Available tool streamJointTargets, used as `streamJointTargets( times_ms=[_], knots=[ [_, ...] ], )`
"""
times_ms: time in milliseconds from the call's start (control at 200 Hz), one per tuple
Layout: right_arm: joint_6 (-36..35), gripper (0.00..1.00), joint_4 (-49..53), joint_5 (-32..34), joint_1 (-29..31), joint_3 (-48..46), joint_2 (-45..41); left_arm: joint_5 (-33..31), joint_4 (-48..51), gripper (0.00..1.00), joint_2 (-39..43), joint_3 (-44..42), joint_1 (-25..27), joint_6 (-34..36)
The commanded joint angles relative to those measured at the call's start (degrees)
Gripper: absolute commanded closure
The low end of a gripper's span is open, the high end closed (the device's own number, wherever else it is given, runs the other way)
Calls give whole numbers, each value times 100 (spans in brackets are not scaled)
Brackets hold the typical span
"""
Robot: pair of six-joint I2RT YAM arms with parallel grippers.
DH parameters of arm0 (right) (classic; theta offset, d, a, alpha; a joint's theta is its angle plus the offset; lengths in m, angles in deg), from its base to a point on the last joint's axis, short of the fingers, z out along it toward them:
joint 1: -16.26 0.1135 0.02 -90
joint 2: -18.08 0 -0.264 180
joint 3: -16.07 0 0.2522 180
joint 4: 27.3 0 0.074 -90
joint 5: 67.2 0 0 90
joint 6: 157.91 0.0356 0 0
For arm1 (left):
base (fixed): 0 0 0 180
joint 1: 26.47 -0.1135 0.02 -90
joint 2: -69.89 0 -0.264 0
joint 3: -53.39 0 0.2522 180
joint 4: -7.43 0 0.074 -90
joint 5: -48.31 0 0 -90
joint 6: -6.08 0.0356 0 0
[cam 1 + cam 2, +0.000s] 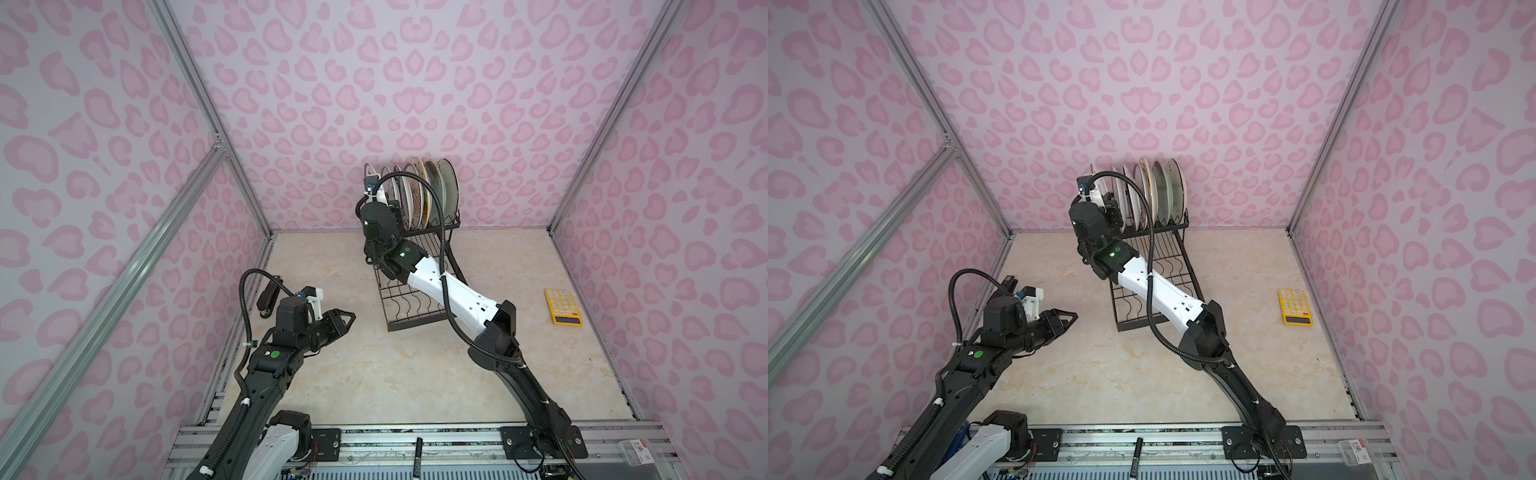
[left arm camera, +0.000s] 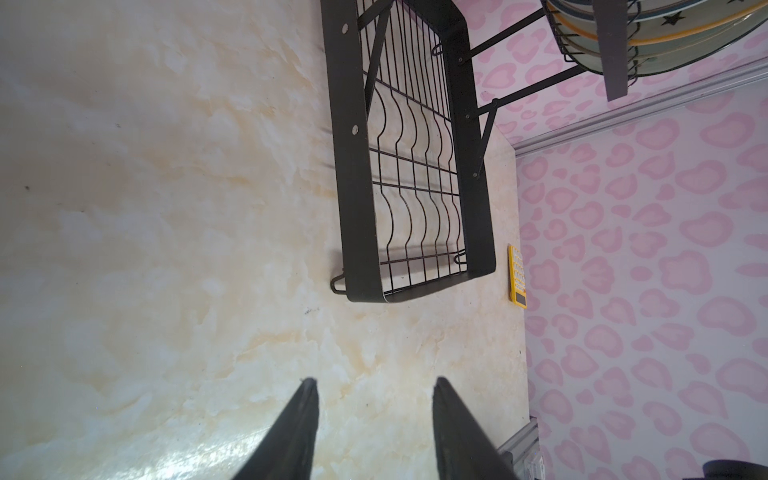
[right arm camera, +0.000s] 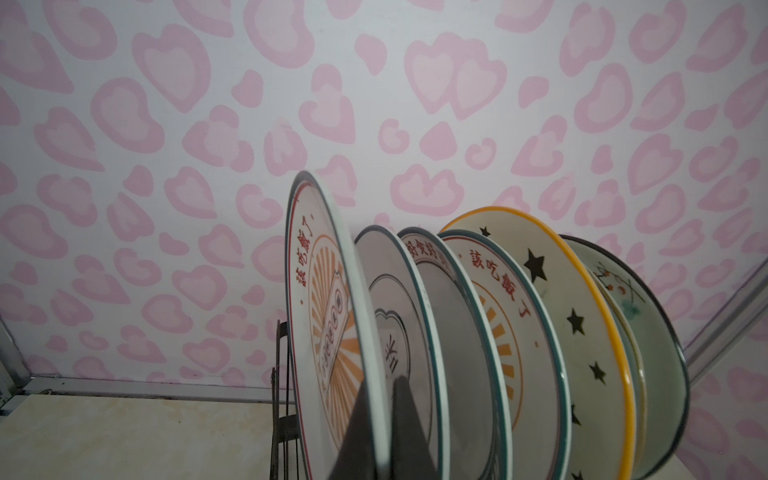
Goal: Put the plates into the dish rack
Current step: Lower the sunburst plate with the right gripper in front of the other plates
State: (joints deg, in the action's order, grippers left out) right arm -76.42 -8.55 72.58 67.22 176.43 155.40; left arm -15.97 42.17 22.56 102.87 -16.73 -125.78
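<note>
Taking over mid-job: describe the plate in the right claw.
Black dish rack at the back wall, raised tier, upright row of plates. Take the end plate on the left in both top views: orange sunburst with red lettering, beside a mostly white one.
</note>
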Motion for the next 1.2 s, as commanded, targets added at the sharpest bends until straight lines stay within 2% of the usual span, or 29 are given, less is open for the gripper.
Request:
streamJointTargets(
  times_ms=[0,1195],
  knots=[
    [136,100,-44,111,-23,75,123,39,-58,53,13,-14,-2,65],
    [401,100,-49,76,-47,436,515,21,-67,53,-52,17,-2,140]
  ],
)
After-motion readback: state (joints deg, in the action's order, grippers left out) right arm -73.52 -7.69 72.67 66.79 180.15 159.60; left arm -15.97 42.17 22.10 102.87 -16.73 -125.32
